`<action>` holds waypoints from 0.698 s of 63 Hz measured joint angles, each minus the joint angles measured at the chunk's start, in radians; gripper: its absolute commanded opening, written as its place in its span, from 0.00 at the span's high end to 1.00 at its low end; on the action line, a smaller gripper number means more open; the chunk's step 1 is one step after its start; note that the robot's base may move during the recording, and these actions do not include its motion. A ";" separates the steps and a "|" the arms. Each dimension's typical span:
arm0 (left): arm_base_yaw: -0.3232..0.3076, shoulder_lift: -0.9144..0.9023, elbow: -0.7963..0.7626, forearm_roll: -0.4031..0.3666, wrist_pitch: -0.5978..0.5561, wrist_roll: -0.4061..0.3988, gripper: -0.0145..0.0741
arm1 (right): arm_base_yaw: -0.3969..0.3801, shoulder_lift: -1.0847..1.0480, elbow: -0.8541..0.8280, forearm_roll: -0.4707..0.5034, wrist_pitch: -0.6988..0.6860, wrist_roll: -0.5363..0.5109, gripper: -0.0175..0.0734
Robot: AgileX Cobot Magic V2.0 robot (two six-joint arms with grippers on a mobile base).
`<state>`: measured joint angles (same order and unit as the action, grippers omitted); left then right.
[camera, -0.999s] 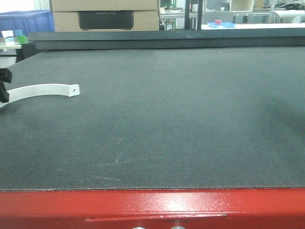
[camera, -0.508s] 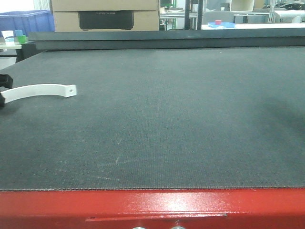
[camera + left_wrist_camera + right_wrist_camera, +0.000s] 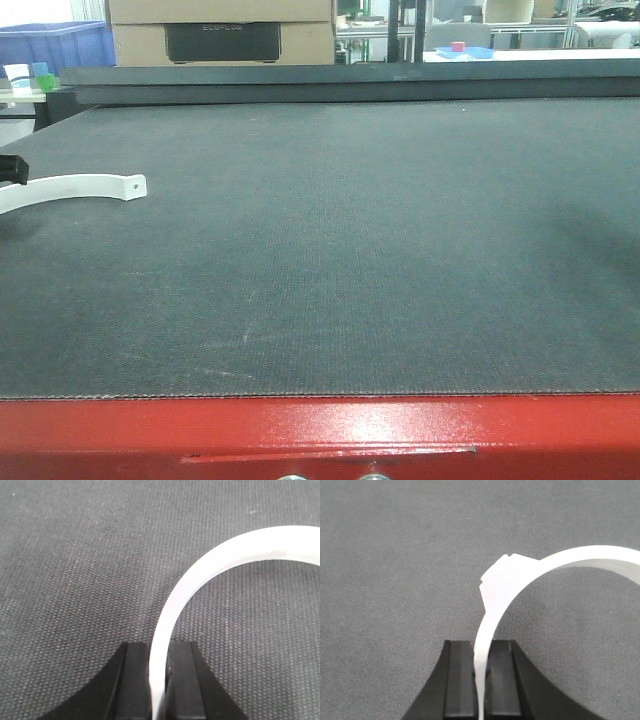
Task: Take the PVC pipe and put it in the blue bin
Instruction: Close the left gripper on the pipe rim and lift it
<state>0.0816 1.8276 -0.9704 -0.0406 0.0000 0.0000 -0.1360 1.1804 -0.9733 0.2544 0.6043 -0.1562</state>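
Transport is the step I'm judging in hand: my left hand (image 3: 160, 652) is clenching one end of the PVC pipe (image 3: 80, 188) at the left edge of the worktop (image 3: 350, 250), my right hand (image 3: 481, 652) is pinching a similar white piece (image 3: 560, 562), and I'm next needing a carry to the blue bin (image 3: 55, 45).

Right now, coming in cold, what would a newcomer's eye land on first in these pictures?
The white curved PVC strip, bright against the dark mat, at the far left of the front view. The left wrist view shows it pinched between shut black jaws; the right wrist view shows a white arc with a squared tab pinched likewise. A blue bin sits at the back left, beyond the mat.
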 measured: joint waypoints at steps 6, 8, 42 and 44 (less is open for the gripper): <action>0.000 -0.021 0.000 0.000 0.028 0.000 0.96 | 0.000 -0.008 0.000 0.000 0.000 0.000 0.99; 0.000 -0.031 0.000 0.002 0.034 0.000 0.96 | 0.000 -0.013 0.000 0.000 0.000 0.000 0.99; 0.000 -0.400 0.000 0.055 0.099 0.000 0.96 | 0.000 -0.183 0.000 0.002 -0.010 0.000 0.99; 0.000 -0.419 0.000 0.055 0.115 0.000 0.96 | 0.000 -0.198 0.000 0.002 -0.012 -0.004 0.99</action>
<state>0.0816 1.4083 -0.9704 0.0145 0.1152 0.0000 -0.1360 0.9821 -0.9733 0.2562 0.5920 -0.1602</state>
